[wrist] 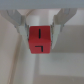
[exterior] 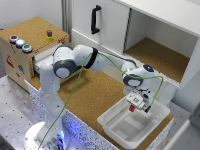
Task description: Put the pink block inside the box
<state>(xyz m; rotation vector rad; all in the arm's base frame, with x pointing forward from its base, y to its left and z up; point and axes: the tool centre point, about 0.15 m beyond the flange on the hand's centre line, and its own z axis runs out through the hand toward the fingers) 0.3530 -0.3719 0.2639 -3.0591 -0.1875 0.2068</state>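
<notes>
Exterior view: gripper (exterior: 136,106) over the white box (exterior: 116,124) on the cork table (exterior: 95,97), pinching the pink block (exterior: 132,108).
Wrist view: block (wrist: 40,39) clamped between both fingers (wrist: 22,27), box floor beneath.

Pincer (exterior: 133,107) holds block (exterior: 132,107) above box (exterior: 116,128).

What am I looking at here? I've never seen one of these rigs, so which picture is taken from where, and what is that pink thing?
The white jointed machine is a robot arm beside a cork-topped table. The larger picture comes from a camera off the arm; the small one comes from a camera on its wrist, looking down past its fingers. The gripper is shut on the pink block, held over the box, a shallow white tub. Behind are a white cabinet and a wooden box with coloured buttons.
</notes>
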